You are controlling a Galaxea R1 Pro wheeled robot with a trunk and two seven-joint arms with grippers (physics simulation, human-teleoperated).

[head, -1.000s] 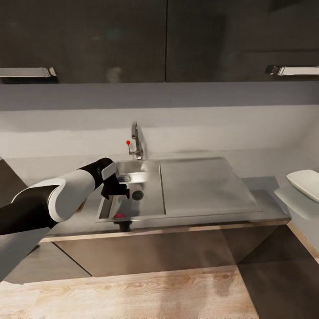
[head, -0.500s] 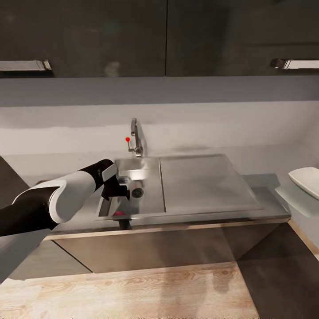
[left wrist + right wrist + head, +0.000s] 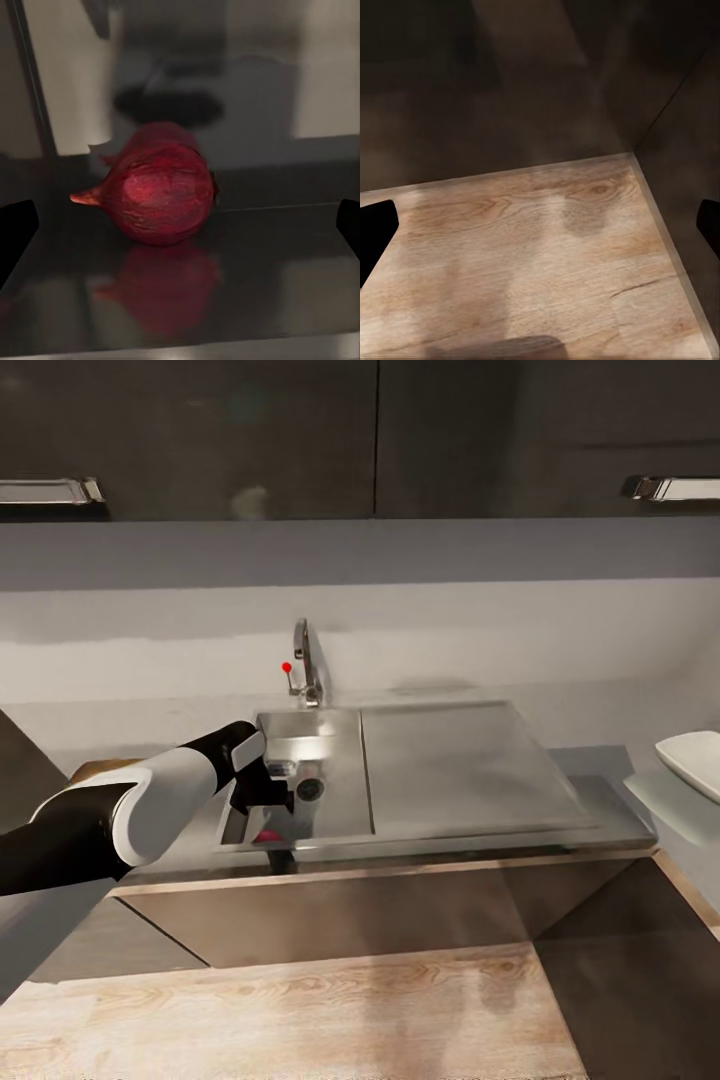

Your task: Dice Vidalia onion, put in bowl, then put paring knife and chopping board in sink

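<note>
Reaching my left gripper (image 3: 180, 225), fingers spread wide, toward the small dark-red roundish onion (image 3: 157, 191) lying at 12 o'clock on the grey steel sink (image 3: 340, 760) floor; next I'd advance and close. My right gripper (image 3: 540, 225), also spread, hangs over wooden flooring (image 3: 525, 247).

The left gripper (image 3: 268, 807) reaches down into the sink (image 3: 340, 800) basin at its near left corner, fingers spread wide at either side of the Vidalia onion (image 3: 159, 193), which lies alone on the basin floor. The basin's near wall and left wall hem that corner in. The tap (image 3: 305, 665) stands at the sink's far edge, well apart. The drainboard (image 3: 460, 770) to the right lies flat and bare. The bowl (image 3: 695, 760) sits at the countertop's (image 3: 600, 765) right end.
</note>
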